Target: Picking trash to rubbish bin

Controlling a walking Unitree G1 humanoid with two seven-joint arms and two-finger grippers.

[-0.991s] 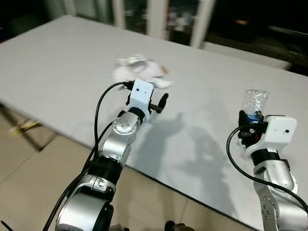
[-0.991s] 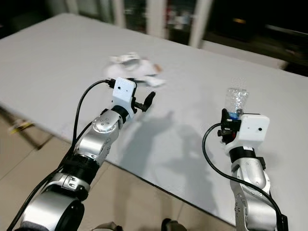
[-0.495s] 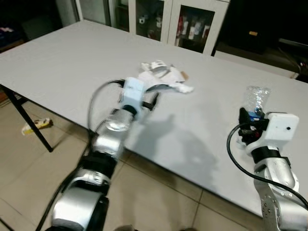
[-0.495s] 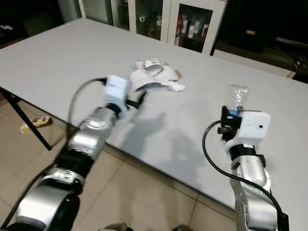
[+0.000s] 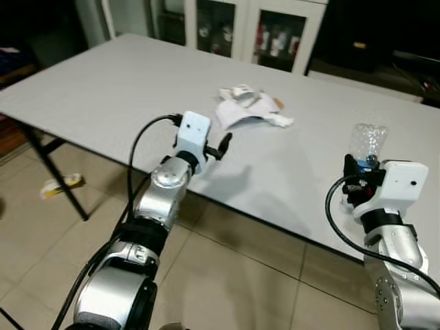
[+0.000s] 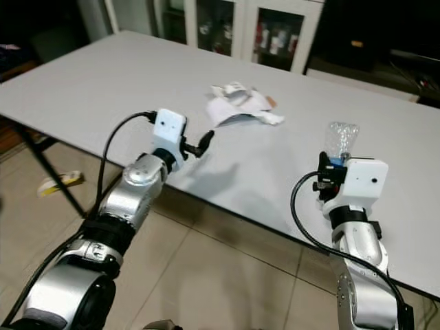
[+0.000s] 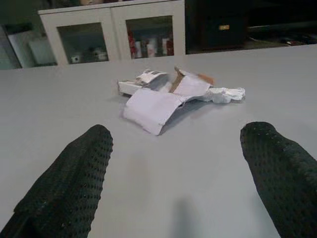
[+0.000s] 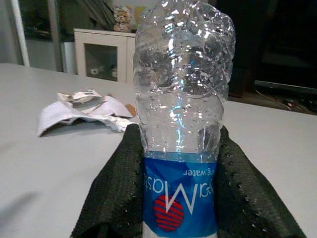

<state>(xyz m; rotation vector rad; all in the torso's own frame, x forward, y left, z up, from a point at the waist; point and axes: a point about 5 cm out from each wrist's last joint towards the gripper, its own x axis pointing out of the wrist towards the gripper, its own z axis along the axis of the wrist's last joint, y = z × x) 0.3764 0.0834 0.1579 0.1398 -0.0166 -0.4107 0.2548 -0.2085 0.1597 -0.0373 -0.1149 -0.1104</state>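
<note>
A: Our left fingers stand wide apart and hold nothing; that gripper hangs above the near part of the worktop, pointed at the crumpled paper. Our right fingers are closed on both sides of the plastic bottle, at its blue label.

B: How do we expect the 2 pieces of trash to handle?

A: The bottle looks empty and dented, so we judge it light, thin-walled and a bit slippery. The labelled band where we grip it seems the sensible place, since the crushed upper part would likely give way. The paper lies further in on the worktop, well apart from the bottle. It looks soft and nearly weightless, a loose pile of sheets and wrappers. We would pinch it at the raised fold in the middle, not at a flat edge.

B: What can we not make out?

A: How many pieces make up the pile, and whether they hang together. The bottle's cap end sits below our fingers, out of sight.
</note>
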